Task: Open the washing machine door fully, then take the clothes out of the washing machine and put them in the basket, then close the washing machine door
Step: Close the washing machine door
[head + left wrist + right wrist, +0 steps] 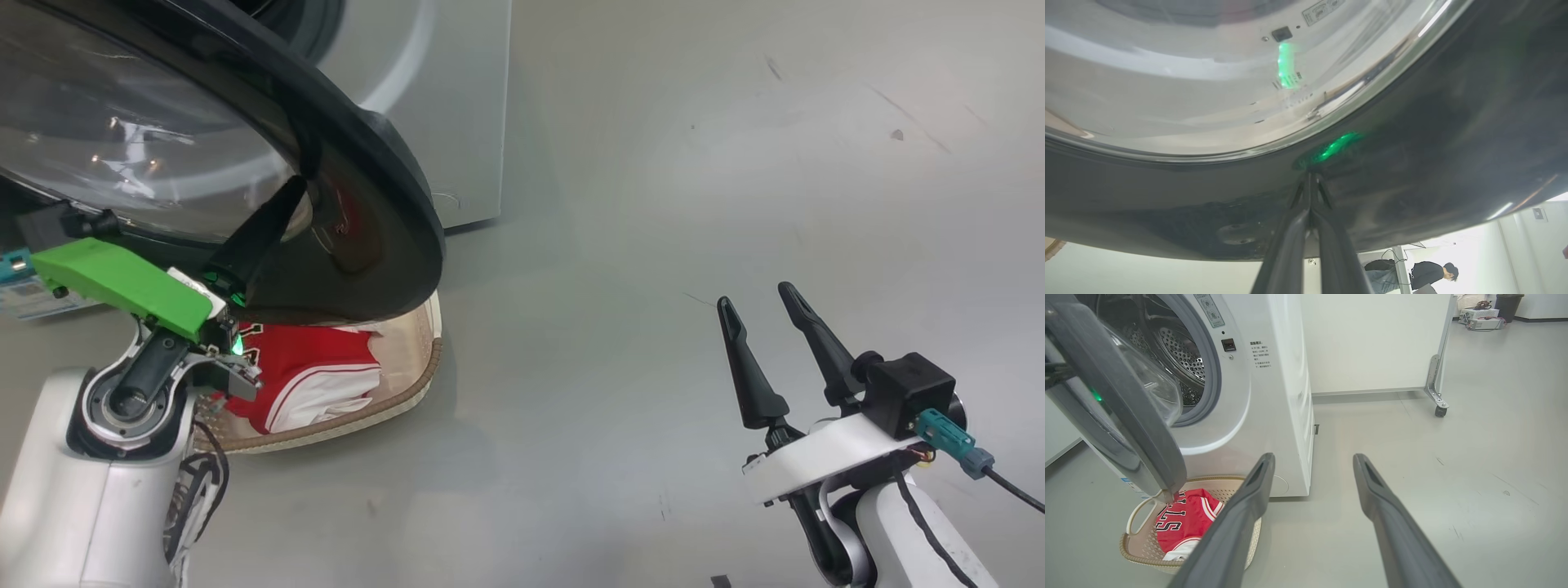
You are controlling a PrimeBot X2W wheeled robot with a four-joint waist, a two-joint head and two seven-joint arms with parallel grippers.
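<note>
1. The washing machine door (pixel 1114 396) is found ajar, swung away from the washing machine (pixel 1274 396), so that the perforated steel drum (pixel 1180 351) is exposed behind it.
2. The door's lower edge is seen hanging above the basket (pixel 1139 555), which is set on the floor (pixel 735 163) just in front of the machine's base.
3. The left pincer (pixel 1309 179) is observed with its fingers pressed together and nothing between them. Its tips are laid against the door's glossy black face, on the side turned away from the drum, where they meet their own reflection.
4. A green glow (pixel 1331 149) is reflected on the door just beside those tips.
5. The right pincer (pixel 754 296) is held with its fingers apart and empty, over bare floor, well apart from the machine.
6. The clothes (pixel 1184 518), red with white trim, are found lying in the basket. Dark block letters are noted on the jersey.
7. A person (pixel 1429 273) is recorded in the background of the left wrist view, beyond the door's edge.
</note>
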